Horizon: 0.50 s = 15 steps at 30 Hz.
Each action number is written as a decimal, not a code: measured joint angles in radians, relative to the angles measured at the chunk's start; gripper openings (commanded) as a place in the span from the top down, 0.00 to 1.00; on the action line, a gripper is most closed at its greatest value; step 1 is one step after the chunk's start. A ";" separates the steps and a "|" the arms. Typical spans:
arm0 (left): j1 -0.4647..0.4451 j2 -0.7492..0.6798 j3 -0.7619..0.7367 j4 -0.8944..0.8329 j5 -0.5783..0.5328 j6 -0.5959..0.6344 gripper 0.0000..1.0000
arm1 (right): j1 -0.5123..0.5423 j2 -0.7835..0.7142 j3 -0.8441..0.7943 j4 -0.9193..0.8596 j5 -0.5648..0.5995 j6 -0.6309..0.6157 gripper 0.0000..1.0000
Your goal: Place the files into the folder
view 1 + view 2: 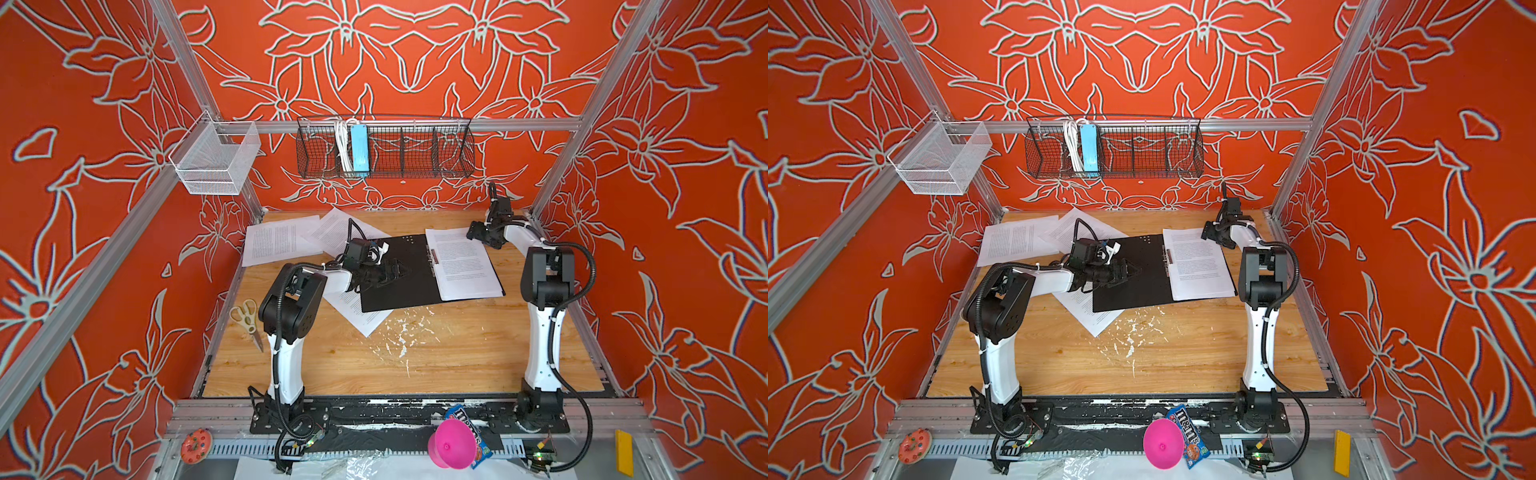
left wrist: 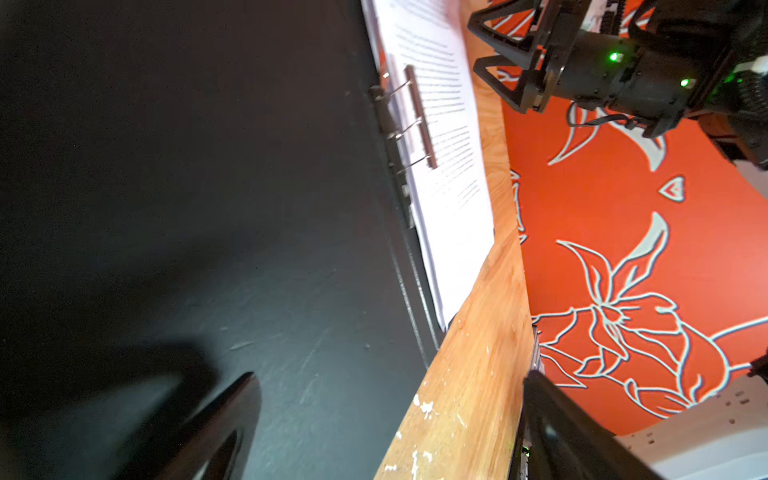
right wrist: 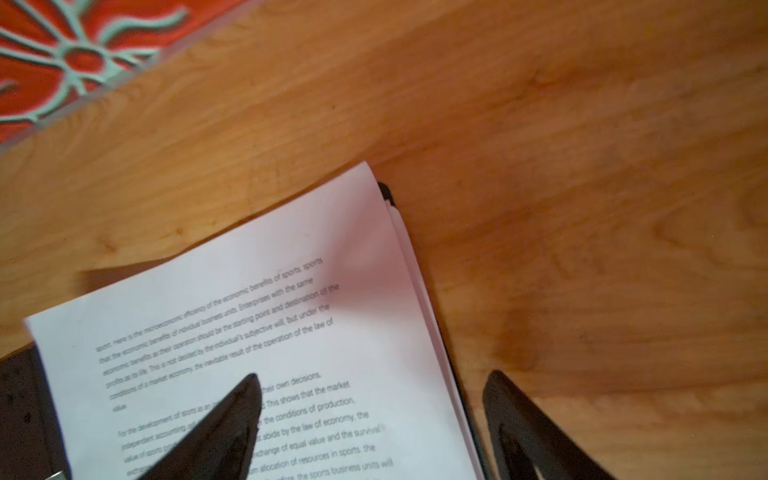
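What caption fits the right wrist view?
Open right gripper straddles the edge of printed sheets on a wooden table.

folder [image 2: 208,166]: matt, scuffed | clip [image 2: 419,116]: metal | files [image 3: 249,291]: paper | table [image 3: 540,124]: wood

One sheet [image 1: 361,316] half hidden under folder [image 1: 407,291] near-left corner & left arm [image 1: 336,279], its txt too small to read in both top views.

Near half open, far half crowded
The table [image 1: 478,361] lies bare near and middle (only paint flecks [image 1: 401,336]); far back, the open folder [image 1: 415,286], the files [image 1: 278,243] far left and the scissors [image 1: 248,318] at the left edge block low passes.
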<state>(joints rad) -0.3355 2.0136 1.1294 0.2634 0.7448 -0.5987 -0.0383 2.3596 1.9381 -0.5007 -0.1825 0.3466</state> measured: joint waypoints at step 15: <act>0.000 0.016 0.013 -0.024 -0.002 0.000 0.02 | -0.002 0.002 -0.002 -0.015 -0.071 0.044 0.15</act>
<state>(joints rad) -0.3355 2.0300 1.1427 0.2398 0.7433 -0.5987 -0.0399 2.3619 1.9366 -0.5156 -0.2539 0.3908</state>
